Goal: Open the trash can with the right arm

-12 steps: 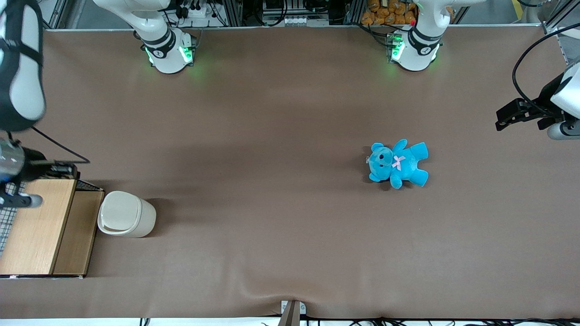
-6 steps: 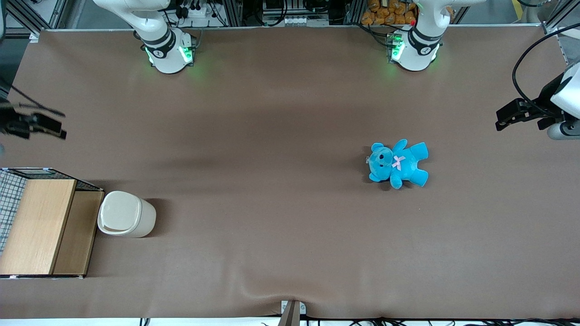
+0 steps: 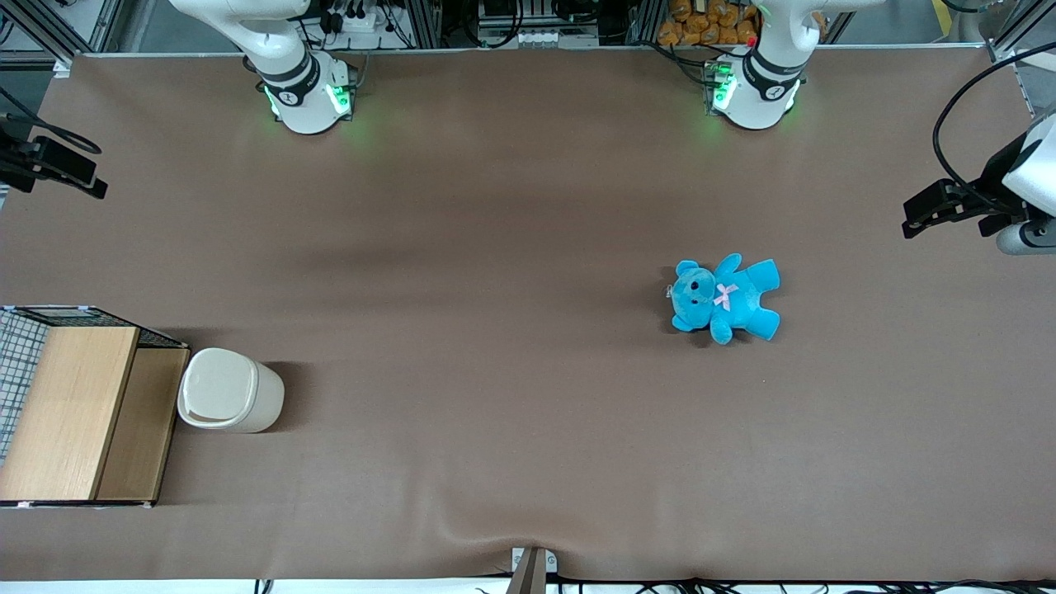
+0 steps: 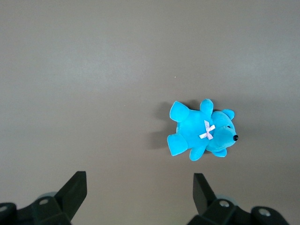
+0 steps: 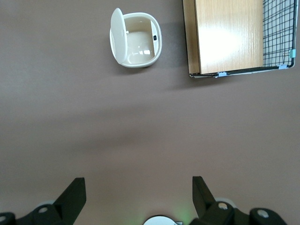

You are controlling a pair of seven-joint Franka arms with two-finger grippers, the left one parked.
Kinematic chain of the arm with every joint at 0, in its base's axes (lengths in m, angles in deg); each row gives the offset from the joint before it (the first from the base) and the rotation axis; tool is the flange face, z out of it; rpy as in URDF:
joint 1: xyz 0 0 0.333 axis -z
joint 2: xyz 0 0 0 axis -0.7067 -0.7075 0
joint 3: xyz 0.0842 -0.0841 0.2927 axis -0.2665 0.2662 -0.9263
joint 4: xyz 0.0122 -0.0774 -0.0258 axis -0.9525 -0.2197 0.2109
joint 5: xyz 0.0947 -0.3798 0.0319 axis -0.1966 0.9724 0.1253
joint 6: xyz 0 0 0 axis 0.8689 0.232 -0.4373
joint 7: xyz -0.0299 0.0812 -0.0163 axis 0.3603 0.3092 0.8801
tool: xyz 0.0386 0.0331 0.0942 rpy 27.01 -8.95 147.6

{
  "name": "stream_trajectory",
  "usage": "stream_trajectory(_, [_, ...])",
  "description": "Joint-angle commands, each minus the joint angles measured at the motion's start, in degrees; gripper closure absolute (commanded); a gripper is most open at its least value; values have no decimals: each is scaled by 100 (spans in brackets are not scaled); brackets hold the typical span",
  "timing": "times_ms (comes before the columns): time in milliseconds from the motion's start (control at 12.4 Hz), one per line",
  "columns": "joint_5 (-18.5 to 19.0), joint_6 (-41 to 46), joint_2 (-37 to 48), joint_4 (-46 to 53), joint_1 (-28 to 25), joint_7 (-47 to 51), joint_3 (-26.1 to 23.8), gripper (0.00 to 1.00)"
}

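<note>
The trash can (image 3: pixel 231 390) is a small cream bin standing on the brown table beside the wooden box. In the right wrist view the trash can (image 5: pixel 139 40) shows its hollow inside, with the white lid (image 5: pixel 117 36) stood up on edge along one rim. My right arm's gripper (image 3: pixel 78 175) hangs at the working arm's end of the table, farther from the front camera than the can and well apart from it. In the right wrist view the gripper (image 5: pixel 137 180) is open and empty, its fingers (image 5: pixel 75 187) wide apart high above bare table.
A wooden box with wire mesh (image 3: pixel 74 412) stands against the can at the table's end and also shows in the right wrist view (image 5: pixel 229 35). A blue teddy bear (image 3: pixel 724 297) lies toward the parked arm's end. The arm bases (image 3: pixel 307 91) stand at the back edge.
My right arm has drawn back from above the wooden box, moving away from the front camera. The trash can and the bear have not moved.
</note>
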Motion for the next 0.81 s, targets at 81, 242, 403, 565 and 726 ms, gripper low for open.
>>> stream_trajectory(81, [-94, 5, 87, 16, 49, 308, -37, 0])
stream_trajectory(242, [-77, 23, 87, 113, 49, 299, -29, 0])
stream_trajectory(403, [-50, 58, 78, 131, 58, 290, -29, 0])
stream_trajectory(565, [-33, 58, 78, 166, 58, 281, -29, 0])
stream_trajectory(726, [-24, 66, 78, 175, 58, 290, -29, 0])
